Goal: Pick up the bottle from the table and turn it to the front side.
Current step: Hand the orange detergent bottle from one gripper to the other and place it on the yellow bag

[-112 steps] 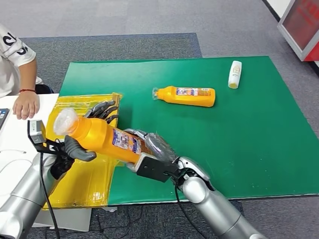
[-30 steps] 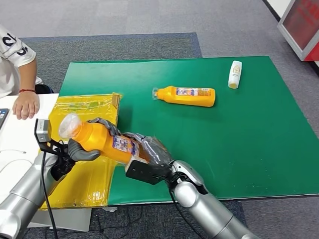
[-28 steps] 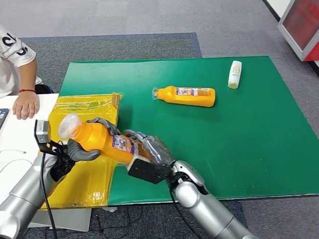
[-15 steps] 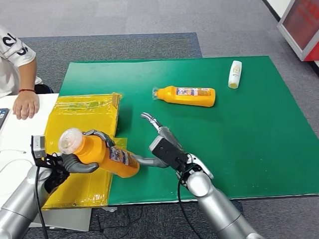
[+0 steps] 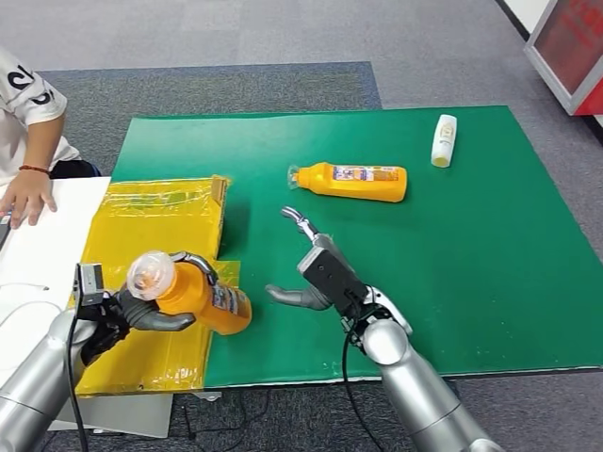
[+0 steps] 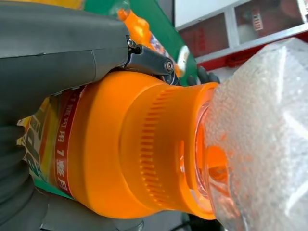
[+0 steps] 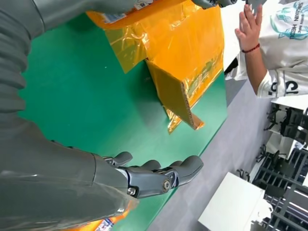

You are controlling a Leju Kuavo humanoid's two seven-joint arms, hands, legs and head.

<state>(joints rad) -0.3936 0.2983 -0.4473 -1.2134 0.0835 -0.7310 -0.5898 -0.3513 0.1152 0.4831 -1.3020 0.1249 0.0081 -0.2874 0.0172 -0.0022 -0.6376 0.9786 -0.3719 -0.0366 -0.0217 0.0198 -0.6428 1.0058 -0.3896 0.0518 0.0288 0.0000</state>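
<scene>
Left hand grips the orange bottle above the green mat's near-left corner; right hand open, empty. Turning looks unfinished.

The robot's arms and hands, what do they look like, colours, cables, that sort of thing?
Both arms are smooth silver tubes with rounded joints. The left hand and right hand are dark grey, with thick grey thumbs and darker jointed fingers. A black cable loops along each forearm. A small boxy grey camera sits at the left wrist; a black block sits behind the right hand.
</scene>
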